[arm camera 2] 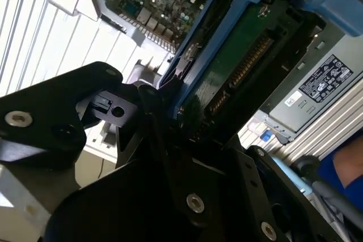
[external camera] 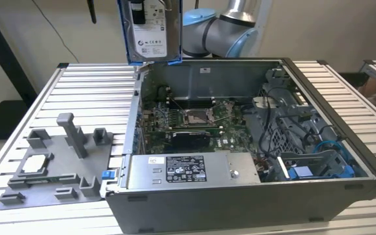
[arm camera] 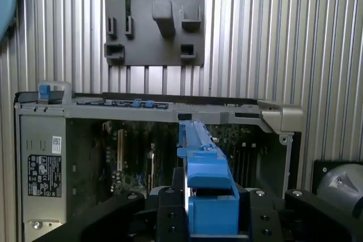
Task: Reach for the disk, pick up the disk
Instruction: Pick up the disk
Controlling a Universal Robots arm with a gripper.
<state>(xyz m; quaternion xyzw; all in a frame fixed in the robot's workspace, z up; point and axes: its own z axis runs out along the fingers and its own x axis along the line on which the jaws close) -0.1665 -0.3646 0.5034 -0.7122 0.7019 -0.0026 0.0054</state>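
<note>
Silver-grey disk (external camera: 150, 27) in its blue bracket hangs upright in the air over the far wall of the open computer case (external camera: 240, 205), toward the exterior view's left. Its top edge is cut off by the frame, and so is whatever holds it there. Gripper (arm camera: 211, 219) is clamped on the disk: in both wrist views its black body sits tight against both sides of the bracket. Exact contact points are buried in shadow. Second wrist view shows the disk's green circuit-board side.

Labels: white printed label with barcodes on the disk face, and a black-and-white sticker on the power supply (external camera: 188, 169). Print too small to make out.

Around: motherboard (external camera: 195, 117) directly below the disk, blue bay (external camera: 315, 169) fixed in the case's near corner, robot arm (external camera: 221, 29) behind the disk. Grey fixture plate (external camera: 57, 166) lies on the slatted table (external camera: 90, 88) beside the case, with a small silver chip (external camera: 35, 163) in it.
</note>
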